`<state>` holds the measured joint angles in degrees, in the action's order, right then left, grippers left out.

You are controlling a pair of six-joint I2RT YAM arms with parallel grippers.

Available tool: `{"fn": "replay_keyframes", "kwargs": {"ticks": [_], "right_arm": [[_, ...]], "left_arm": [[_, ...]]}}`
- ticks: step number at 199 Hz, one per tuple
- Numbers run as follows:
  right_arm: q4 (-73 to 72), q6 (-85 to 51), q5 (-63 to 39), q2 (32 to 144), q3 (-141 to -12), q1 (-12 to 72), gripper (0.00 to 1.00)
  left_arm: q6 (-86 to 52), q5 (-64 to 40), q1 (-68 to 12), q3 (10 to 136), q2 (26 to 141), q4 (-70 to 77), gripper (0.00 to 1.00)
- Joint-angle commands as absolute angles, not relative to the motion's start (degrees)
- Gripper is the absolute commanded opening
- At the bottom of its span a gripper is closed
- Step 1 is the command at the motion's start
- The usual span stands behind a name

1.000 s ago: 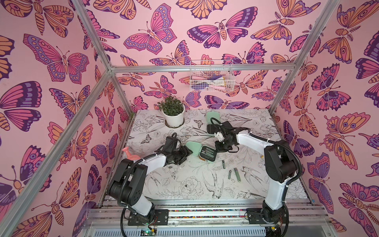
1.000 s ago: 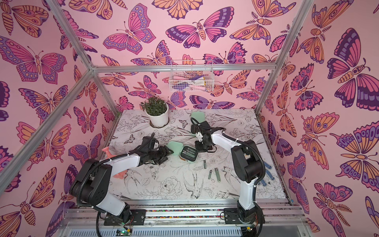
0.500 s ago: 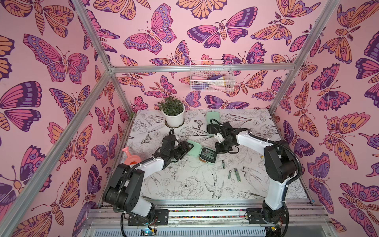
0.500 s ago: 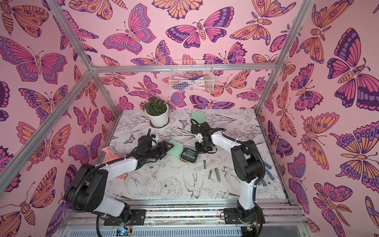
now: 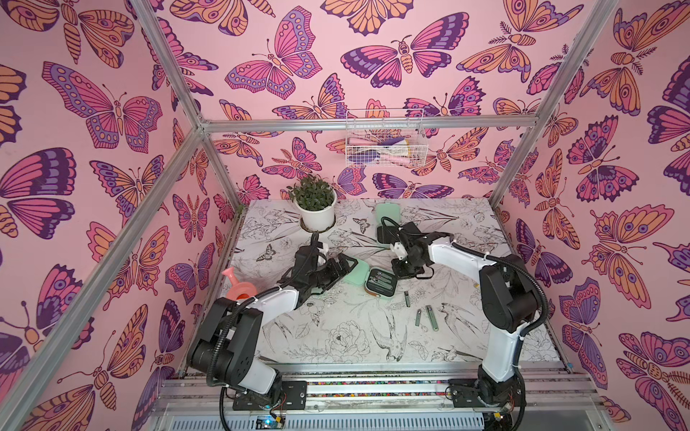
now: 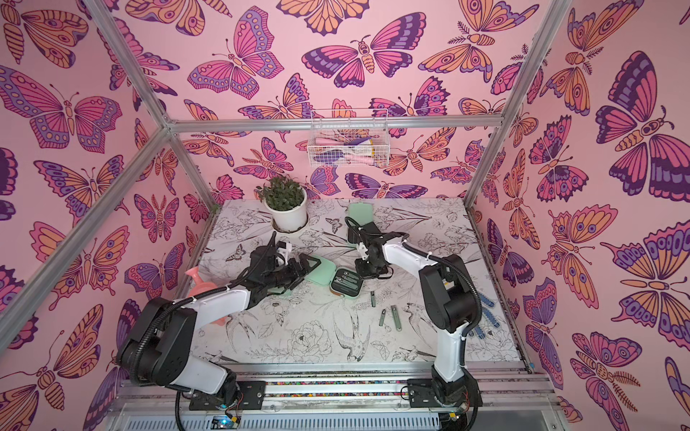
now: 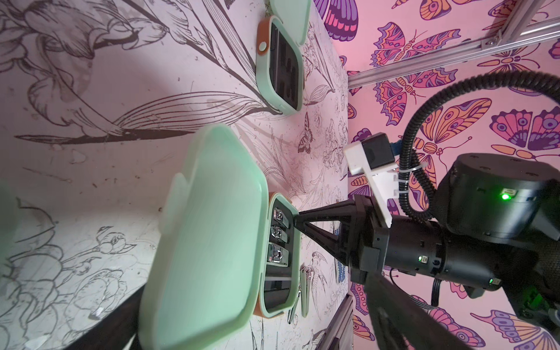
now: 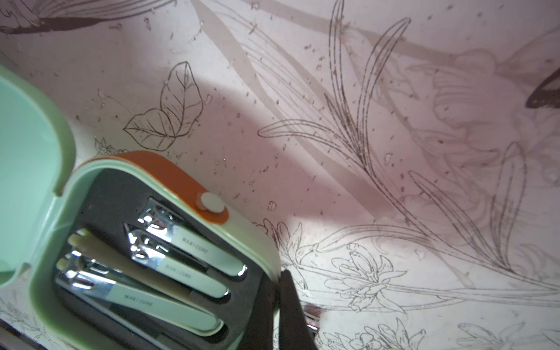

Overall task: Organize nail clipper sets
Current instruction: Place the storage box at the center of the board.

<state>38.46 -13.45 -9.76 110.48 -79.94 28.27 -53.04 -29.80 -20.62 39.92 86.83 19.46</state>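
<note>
Nearest, on table (image 5: 298,336): three loose clippers (image 5: 432,318). Mid-table: open case (image 5: 380,284), holding three slotted clippers (image 8: 169,272). At its lid (image 5: 357,274): left gripper (image 5: 345,270), spread wide, gripping nothing. At its rim: right gripper (image 7: 300,221), pinched closed, empty. Farthest: second open case (image 7: 278,69), black slots showing.

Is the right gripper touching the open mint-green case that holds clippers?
Touching. The left wrist view shows the shut tip of the right gripper meeting the rim of the open case, with no gap between them. The right wrist view agrees.
</note>
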Motion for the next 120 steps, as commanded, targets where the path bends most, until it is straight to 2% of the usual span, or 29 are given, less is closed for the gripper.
{"fn": "replay_keyframes", "kwargs": {"ticks": [1, 120], "right_arm": [[39.29, -13.34, -8.36, 111.24, -82.96, 29.18, 0.0], [44.32, -12.66, -0.61, 117.02, -89.56, 32.24, 0.0]], "left_arm": [[-50.07, -31.67, -20.63, 40.78, 88.32, 19.49, 1.0], [-45.79, -31.18, -21.38, 39.9, 86.66, 19.49, 1.0]]}}
